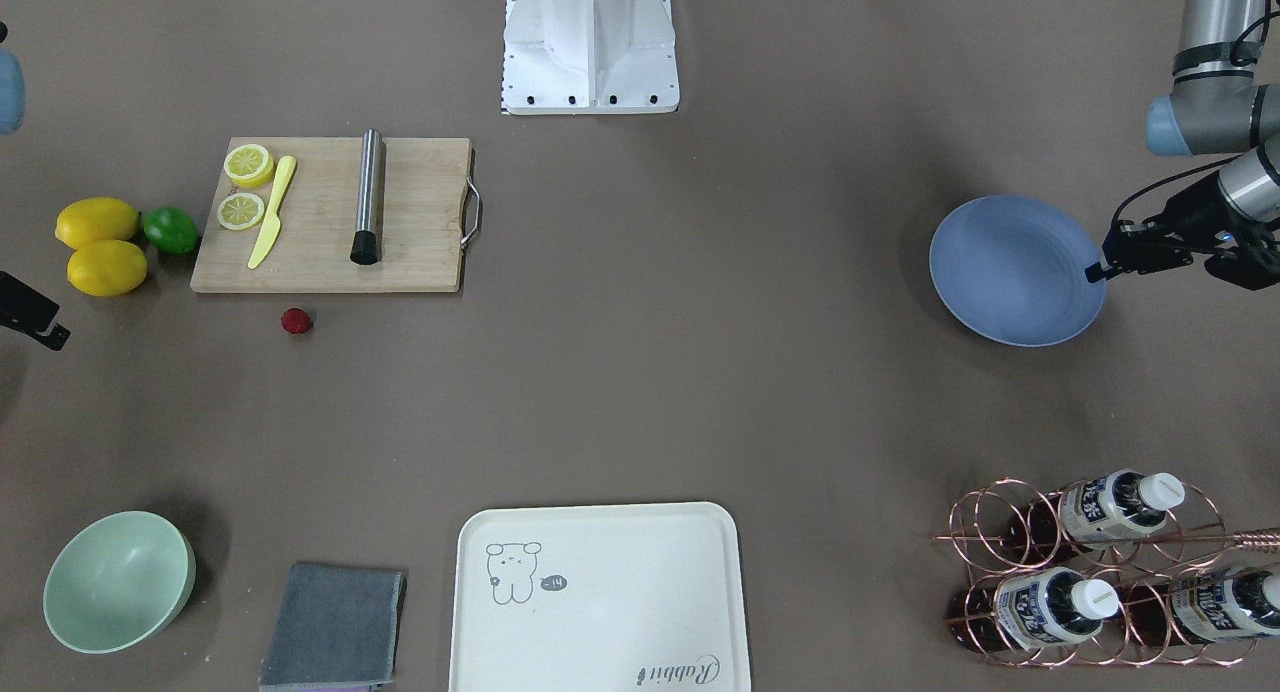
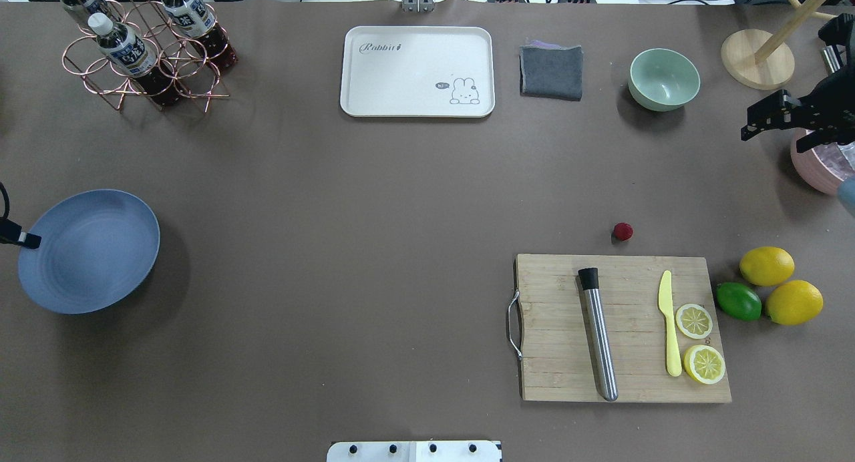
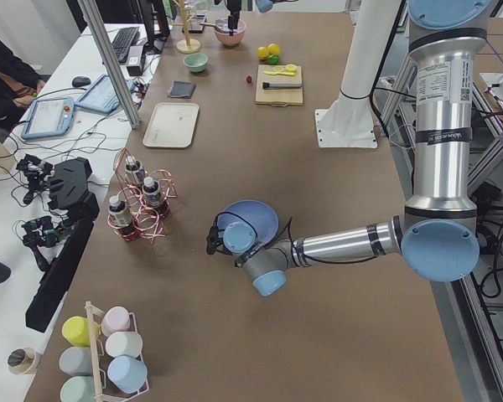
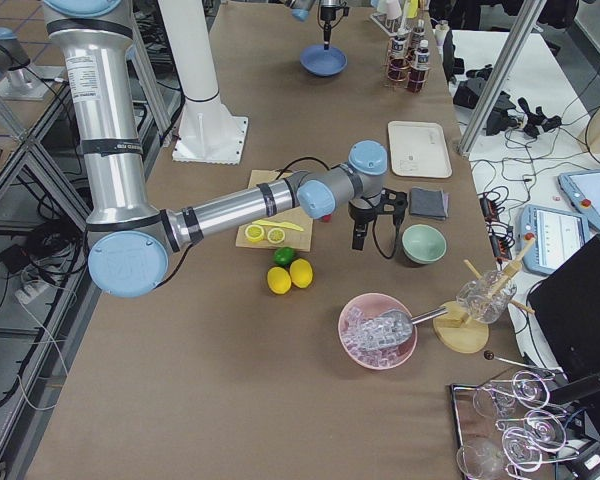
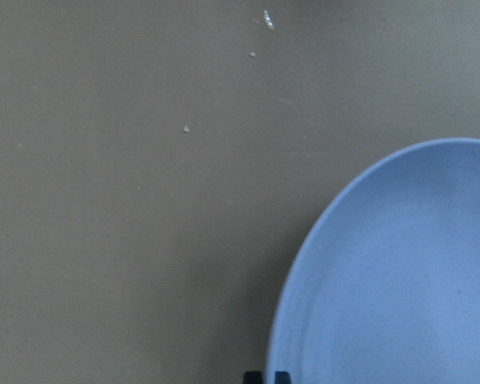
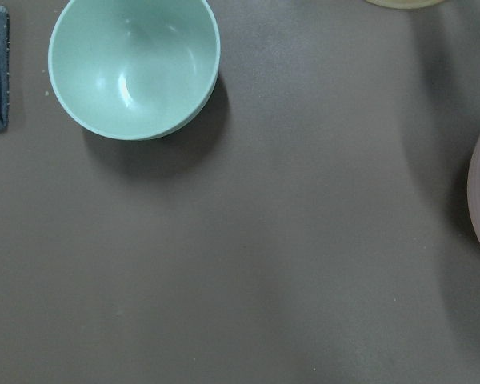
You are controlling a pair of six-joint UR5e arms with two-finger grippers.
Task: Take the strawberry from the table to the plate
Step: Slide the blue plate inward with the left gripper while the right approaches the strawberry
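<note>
We are spotting the tiny bumpy dark-red strawberry (image 2: 622, 232) inward and basewards of our nearer right gripper (image 2: 761, 118), which is open and empty; the left gripper (image 1: 1098, 271) is clenched on the blue plate's rim.

On cutting board (image 2: 618, 328): steel rod (image 2: 598, 334), yellow knife (image 2: 670, 332), two lemon slices (image 2: 694, 320). Beside it: lemons (image 2: 767, 266), lime (image 2: 739, 301). Far edge: tray (image 2: 417, 71), grey cloth (image 2: 551, 71), green bowl (image 2: 664, 79), bottles (image 2: 122, 45) in copper rack (image 2: 147, 53).
</note>
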